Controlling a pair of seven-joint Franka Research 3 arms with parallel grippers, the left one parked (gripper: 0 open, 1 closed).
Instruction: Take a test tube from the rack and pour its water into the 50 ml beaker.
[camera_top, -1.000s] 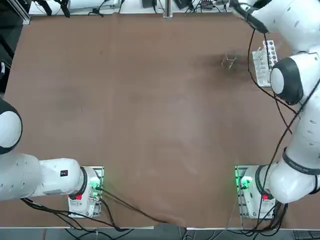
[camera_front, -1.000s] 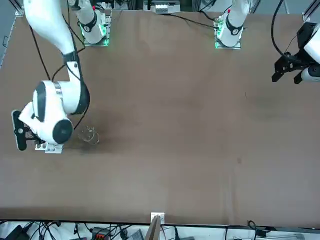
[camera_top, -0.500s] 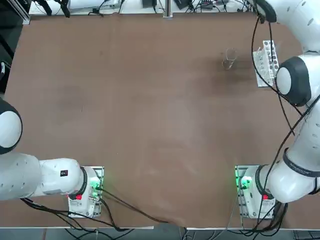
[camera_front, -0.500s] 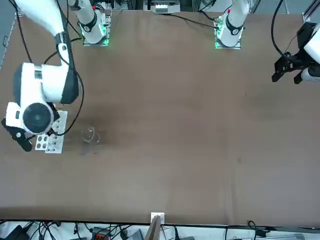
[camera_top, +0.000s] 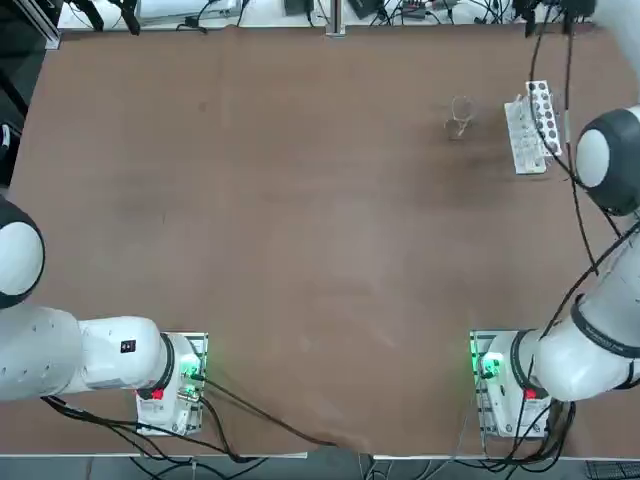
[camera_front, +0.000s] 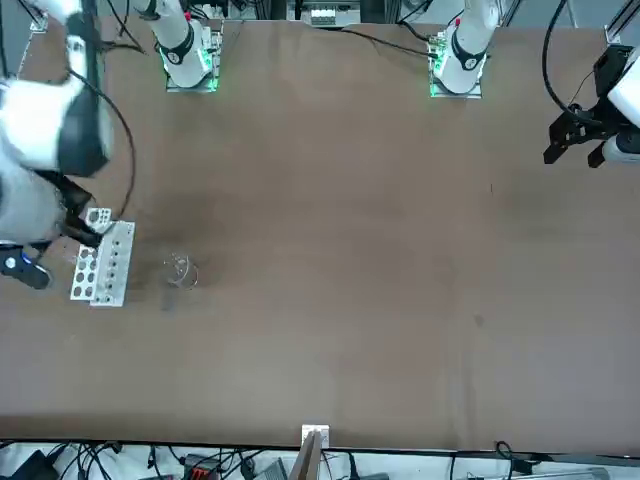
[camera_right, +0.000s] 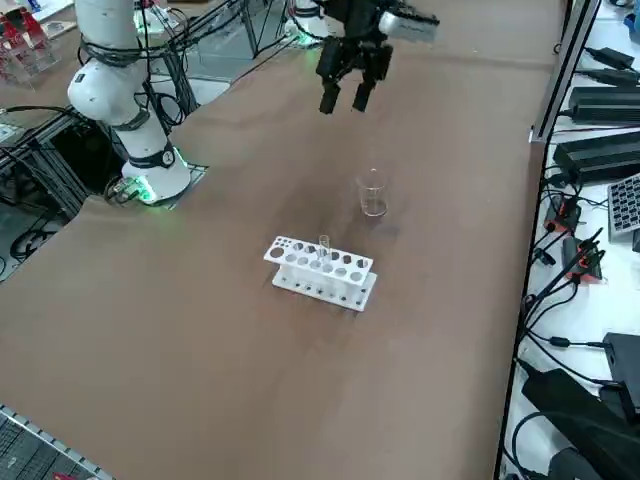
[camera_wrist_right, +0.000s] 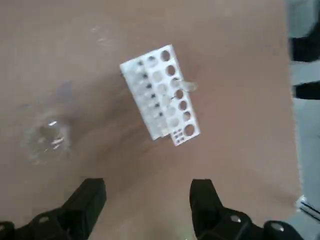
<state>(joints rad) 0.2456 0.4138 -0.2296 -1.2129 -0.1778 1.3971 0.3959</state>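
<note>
The right hand (camera_wrist_right: 148, 192) hung above the table (camera_right: 230, 290), fingers spread (nothing between them); the test tube (camera_right: 324, 248) stood in the rack (camera_right: 320, 271), and the beaker (camera_right: 373, 193) sat near it.

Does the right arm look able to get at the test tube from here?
Likely yes: the right gripper is open, and the test tube sticks up above the rack, with nothing seen between them in the wrist view.
</note>
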